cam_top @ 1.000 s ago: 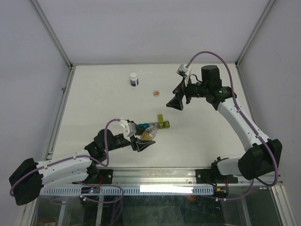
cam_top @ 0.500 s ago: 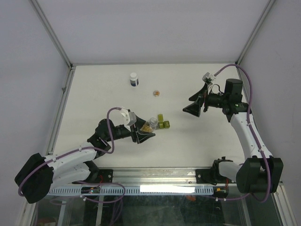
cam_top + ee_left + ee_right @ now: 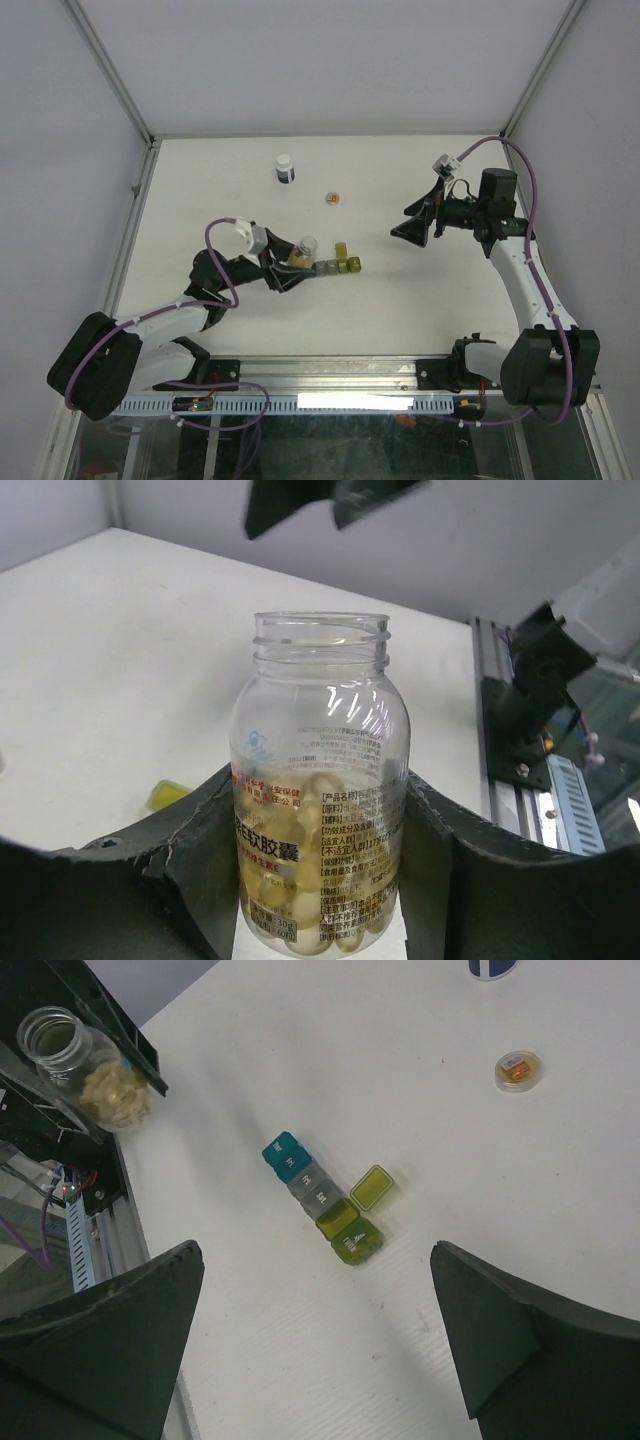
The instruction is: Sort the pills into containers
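Note:
My left gripper [image 3: 288,270] is shut on a clear, uncapped bottle [image 3: 303,250] part-filled with pale yellow pills [image 3: 300,880]. The bottle [image 3: 320,780] stands upright between the two black fingers [image 3: 200,850]. The containers [image 3: 335,266] are a short strip of joined small cubes lying just right of that bottle. In the right wrist view the strip [image 3: 320,1198] runs from teal through grey to green, with one yellow-green lid [image 3: 371,1187] flipped open. My right gripper [image 3: 415,228] hovers open to the right of the strip, nothing between its fingers [image 3: 315,1250].
A white-capped dark bottle [image 3: 285,168] stands at the back of the white table. A small round orange-filled cap [image 3: 331,198] lies near it, also in the right wrist view [image 3: 519,1068]. A metal rail [image 3: 330,370] runs along the near edge.
My left arm has drawn the bottle back and to the left, from tilted over the strip to upright at its left end. The right arm swung right earlier and now holds nearly still.

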